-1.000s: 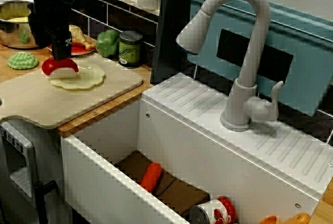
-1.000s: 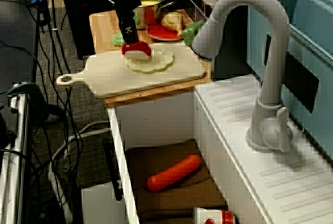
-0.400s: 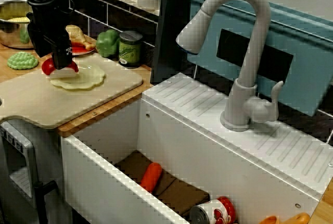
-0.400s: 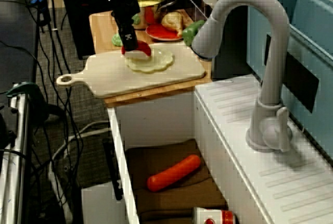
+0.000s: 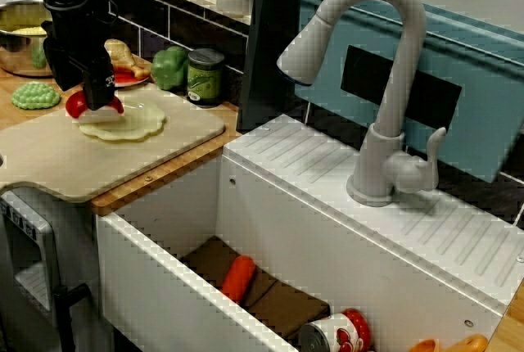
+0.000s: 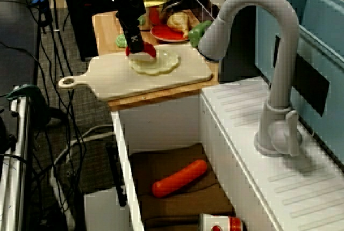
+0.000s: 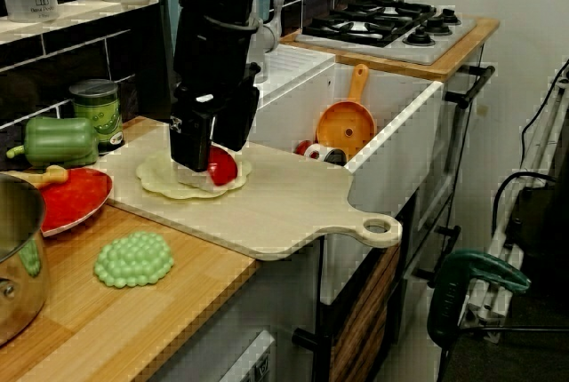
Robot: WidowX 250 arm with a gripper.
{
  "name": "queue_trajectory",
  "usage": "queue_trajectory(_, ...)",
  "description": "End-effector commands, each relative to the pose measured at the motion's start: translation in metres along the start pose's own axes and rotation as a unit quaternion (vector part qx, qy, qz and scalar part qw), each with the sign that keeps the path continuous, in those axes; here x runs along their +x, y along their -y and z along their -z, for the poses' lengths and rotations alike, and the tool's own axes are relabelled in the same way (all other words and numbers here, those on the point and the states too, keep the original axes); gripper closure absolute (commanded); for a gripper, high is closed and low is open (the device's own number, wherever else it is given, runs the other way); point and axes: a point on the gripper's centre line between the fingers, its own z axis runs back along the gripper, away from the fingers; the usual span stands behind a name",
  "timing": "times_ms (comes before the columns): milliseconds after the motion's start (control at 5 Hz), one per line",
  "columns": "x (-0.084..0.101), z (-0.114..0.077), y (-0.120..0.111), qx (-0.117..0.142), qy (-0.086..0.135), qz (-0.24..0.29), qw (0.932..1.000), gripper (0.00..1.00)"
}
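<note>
Red piece (image 7: 222,167): rests on pale flat round (image 7: 153,179) at far end of cutting board (image 7: 284,209), not raised.

Gripper (image 7: 197,169): down over the piece, fingers straddling it. In view across the sink, red shows on either side of them. Clamped or slack: cannot tell, as the fingers hide the contact.

Change vs. 1 s ago: gripper stood above the piece w/ most of it exposed. It is now lower w/ the arm leaned over; the piece is approx. in the same spot. Reads as gripper lowered over piece, nothing displaced.

Adjacent: red plate (image 7: 76,197), green pepper (image 7: 58,140) and jar (image 7: 95,107) behind board. Bumpy green item (image 7: 133,259) on counter. Sink (image 5: 164,262) alongside holds a red sausage.
</note>
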Motion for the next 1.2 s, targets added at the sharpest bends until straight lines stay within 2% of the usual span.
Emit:
queue_trajectory(0, 0.011, -0.013, -0.01, 0.007, 0.021, -0.003, 0.9998, 0.0)
queue_trajectory(800, 0.014, 0.005, -0.01, 0.015, 0.008, -0.012, 0.9998, 0.0)
queue_trajectory(1000, 0.014, 0.006, -0.01, 0.013, 0.007, -0.013, 0.9998, 1.0)
